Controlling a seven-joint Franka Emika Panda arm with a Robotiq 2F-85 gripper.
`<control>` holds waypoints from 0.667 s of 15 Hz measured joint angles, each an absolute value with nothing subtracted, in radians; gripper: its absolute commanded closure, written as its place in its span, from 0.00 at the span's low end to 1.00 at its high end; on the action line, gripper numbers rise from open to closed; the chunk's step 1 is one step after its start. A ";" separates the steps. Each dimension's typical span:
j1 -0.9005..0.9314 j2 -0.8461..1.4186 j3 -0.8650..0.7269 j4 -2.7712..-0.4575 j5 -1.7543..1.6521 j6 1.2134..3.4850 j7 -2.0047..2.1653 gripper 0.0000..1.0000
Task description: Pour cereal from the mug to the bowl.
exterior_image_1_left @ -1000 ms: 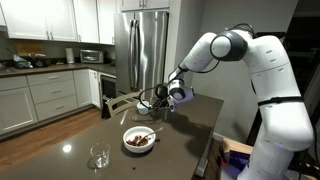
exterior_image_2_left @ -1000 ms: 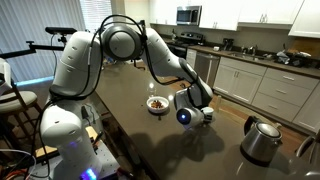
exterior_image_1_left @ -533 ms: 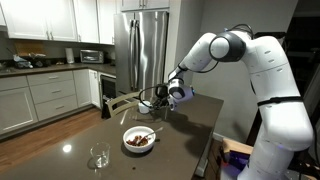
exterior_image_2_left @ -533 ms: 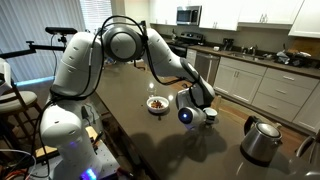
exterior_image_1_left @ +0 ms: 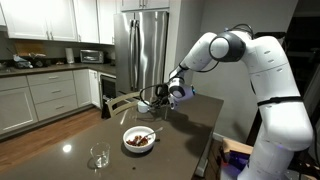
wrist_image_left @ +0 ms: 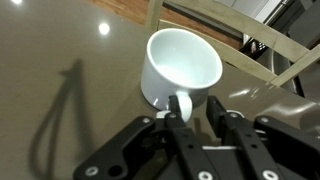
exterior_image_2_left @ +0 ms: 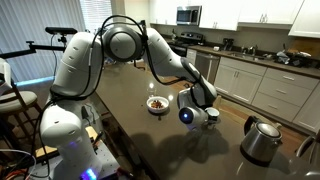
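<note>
The white mug [wrist_image_left: 182, 65] stands upright on the dark brown table, in the upper middle of the wrist view. Its inside looks plain white and I see no cereal in it. My gripper [wrist_image_left: 193, 108] is open and low at the mug's near side. The mug's handle [wrist_image_left: 181, 106] sits between the fingers, against the left one, with a gap to the right one. The white bowl [exterior_image_1_left: 139, 140] holds dark brown cereal and a spoon. It stands apart from the gripper [exterior_image_1_left: 160, 103] in both exterior views [exterior_image_2_left: 157, 103].
A clear drinking glass [exterior_image_1_left: 99, 156] stands near the table's front corner. A metal kettle [exterior_image_2_left: 262, 140] stands on the table beyond the gripper [exterior_image_2_left: 198, 113]. A wooden chair [wrist_image_left: 205, 20] stands against the table's far edge. Kitchen cabinets and a fridge are behind.
The gripper has crept slightly forward along the table together with the mug. The bowl and glass have not moved.
</note>
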State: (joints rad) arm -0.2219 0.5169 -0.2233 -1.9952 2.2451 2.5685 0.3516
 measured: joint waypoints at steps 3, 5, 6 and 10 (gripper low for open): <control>-0.218 0.495 -0.234 -2.013 2.313 2.566 0.207 0.16; -0.207 0.457 -0.248 -2.048 2.369 2.564 0.065 0.11; -0.193 0.434 -0.264 -2.070 2.398 2.564 -0.009 0.06; -0.110 0.337 -0.358 -2.161 2.483 2.564 -0.288 0.05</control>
